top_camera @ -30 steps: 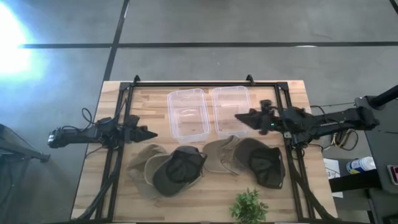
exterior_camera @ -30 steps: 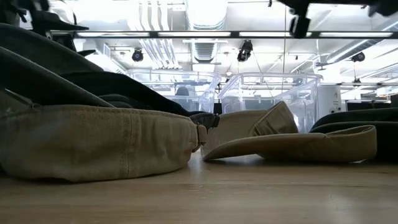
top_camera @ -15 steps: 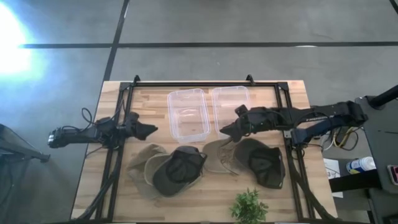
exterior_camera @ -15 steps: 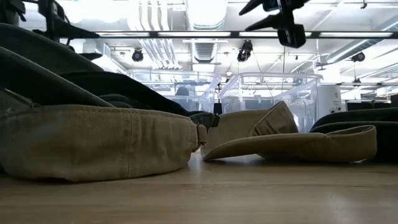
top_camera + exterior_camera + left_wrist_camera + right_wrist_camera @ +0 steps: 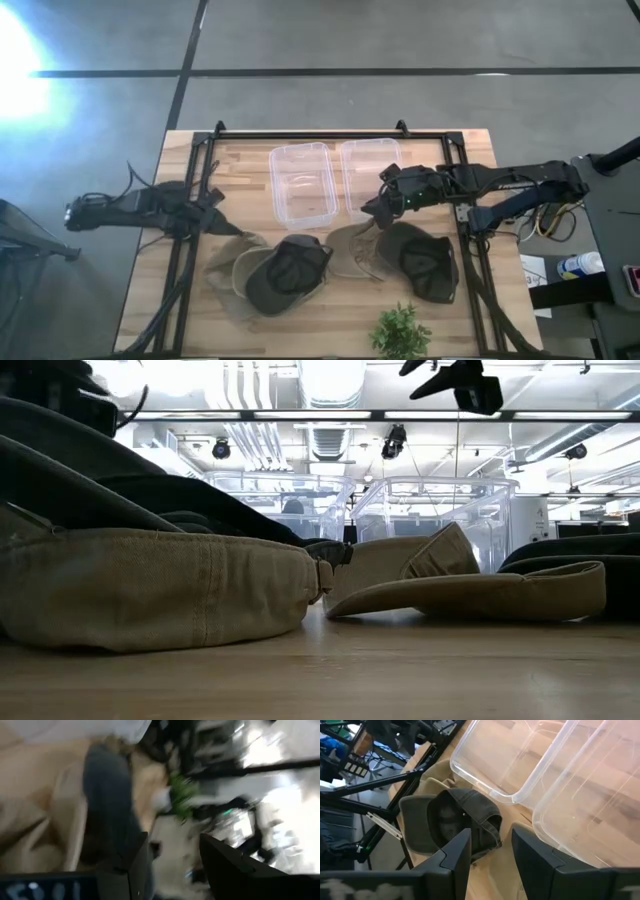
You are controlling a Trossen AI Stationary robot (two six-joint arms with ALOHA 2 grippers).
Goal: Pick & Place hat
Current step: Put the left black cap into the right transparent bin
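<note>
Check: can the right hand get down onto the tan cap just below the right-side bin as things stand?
Probably yes. The right hand hovers open at that tan cap, beside the clear bin. Nothing lies on the cap's near part; a dark cap overlaps its right side only.

Light wood-plank table (image 5: 460, 315), smooth, matt. Two clear glossy plastic bins (image 5: 302, 183) (image 5: 370, 175). Matt cloth caps: tan (image 5: 352, 250), dark olive (image 5: 287, 272). Black metal frame (image 5: 330, 133).
</note>
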